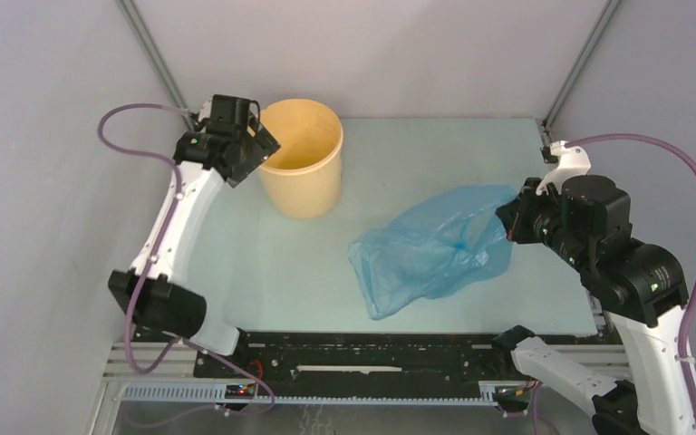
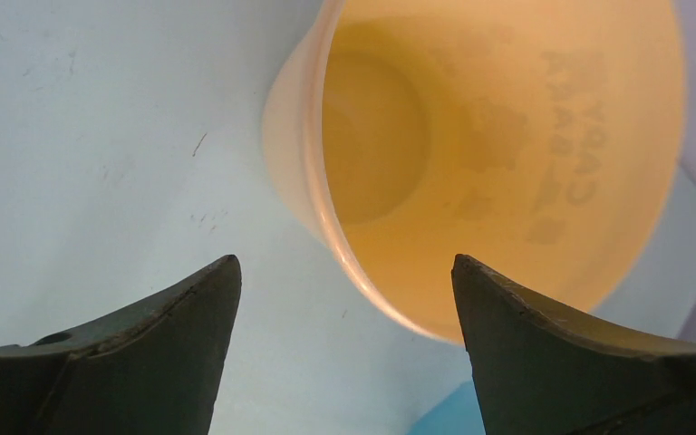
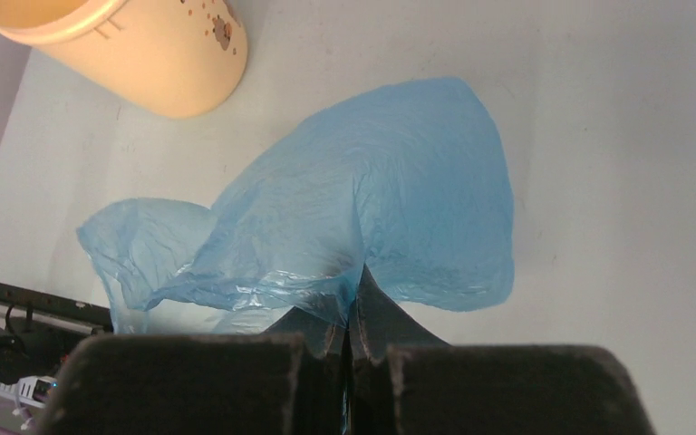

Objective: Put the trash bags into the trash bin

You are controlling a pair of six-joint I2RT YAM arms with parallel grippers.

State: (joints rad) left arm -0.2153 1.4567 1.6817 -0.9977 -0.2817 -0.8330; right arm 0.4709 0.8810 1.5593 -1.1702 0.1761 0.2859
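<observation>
The trash bin (image 1: 304, 168) is a pale yellow-tan bucket standing upright at the back left of the table, empty inside (image 2: 471, 136). My left gripper (image 1: 261, 149) hovers at its left rim, open, with nothing between the fingers (image 2: 190, 308). The trash bag (image 1: 435, 249), thin wrinkly light-blue plastic, hangs in the air over the table's middle right. My right gripper (image 1: 510, 222) is shut on the bag's right edge and holds a fold of it (image 3: 362, 272). The rest of the bag (image 3: 390, 190) hangs above the table, and the bin (image 3: 145, 45) shows beyond it at the top left.
The pale tabletop (image 1: 263, 263) is bounded by grey walls behind and at both sides. A black rail with cables (image 1: 372, 358) runs along the near edge between the arm bases. A corner of blue bag (image 2: 449, 417) shows low in the left wrist view.
</observation>
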